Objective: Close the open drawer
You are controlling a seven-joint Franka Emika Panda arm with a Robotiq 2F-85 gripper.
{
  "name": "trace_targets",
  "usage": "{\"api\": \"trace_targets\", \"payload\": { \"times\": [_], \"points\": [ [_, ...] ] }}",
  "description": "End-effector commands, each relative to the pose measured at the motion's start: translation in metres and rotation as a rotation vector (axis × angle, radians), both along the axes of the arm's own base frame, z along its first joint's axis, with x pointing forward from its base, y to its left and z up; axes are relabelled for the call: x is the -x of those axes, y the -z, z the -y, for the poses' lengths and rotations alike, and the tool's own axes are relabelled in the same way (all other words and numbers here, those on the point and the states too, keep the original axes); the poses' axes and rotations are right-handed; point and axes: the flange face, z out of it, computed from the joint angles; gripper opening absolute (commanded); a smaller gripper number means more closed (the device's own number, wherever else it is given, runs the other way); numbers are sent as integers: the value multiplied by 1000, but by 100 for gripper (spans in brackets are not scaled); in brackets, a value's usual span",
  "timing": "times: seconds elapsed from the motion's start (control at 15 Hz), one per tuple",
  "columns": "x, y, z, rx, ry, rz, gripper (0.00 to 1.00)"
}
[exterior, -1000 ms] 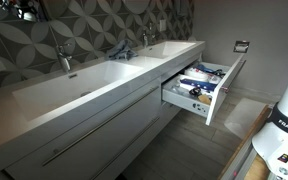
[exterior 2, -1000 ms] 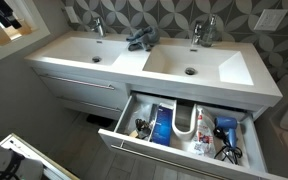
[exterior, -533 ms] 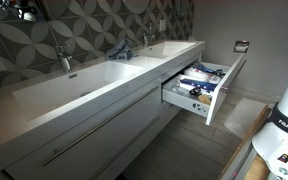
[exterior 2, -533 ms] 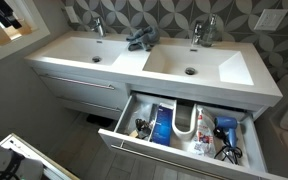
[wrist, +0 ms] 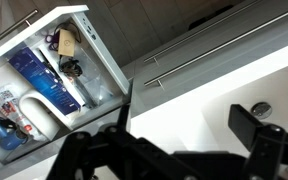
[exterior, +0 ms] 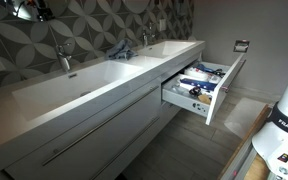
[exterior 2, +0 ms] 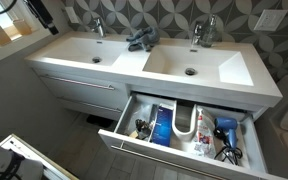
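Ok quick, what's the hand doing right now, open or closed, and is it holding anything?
Hand: open, fingers spread wide, holding nothing, not touching the open drawer.

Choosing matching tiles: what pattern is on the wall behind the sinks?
Grey geometric petal-and-circle wall tiles, clearest in an exterior view.

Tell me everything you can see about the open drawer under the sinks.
The open drawer is pulled well out from the white vanity, below one basin. Its flat white front carries a slim horizontal bar handle. The inner box is white, with a U-shaped wall in the middle, and holds blue-and-white clutter plus dark cords. It sits level; nothing touches it from outside.
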Motion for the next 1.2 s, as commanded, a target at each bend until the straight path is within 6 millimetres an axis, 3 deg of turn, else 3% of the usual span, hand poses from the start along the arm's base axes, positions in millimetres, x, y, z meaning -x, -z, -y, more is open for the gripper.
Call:
{"api": "trace_targets", "payload": {
  "times": [0.0, 0.2, 0.53, 0.8, 1.13],
  "points": [
    [-21, 29, 62, 24, 129, -17, 100],
    [-27, 58, 118, 62, 234, -54, 100],
    [-24, 111, 189, 34, 371, -111, 100],
    [-19, 157, 232, 2, 467, -129, 100],
    [-12, 208, 269, 157, 609, -183, 100]
  ]
}}
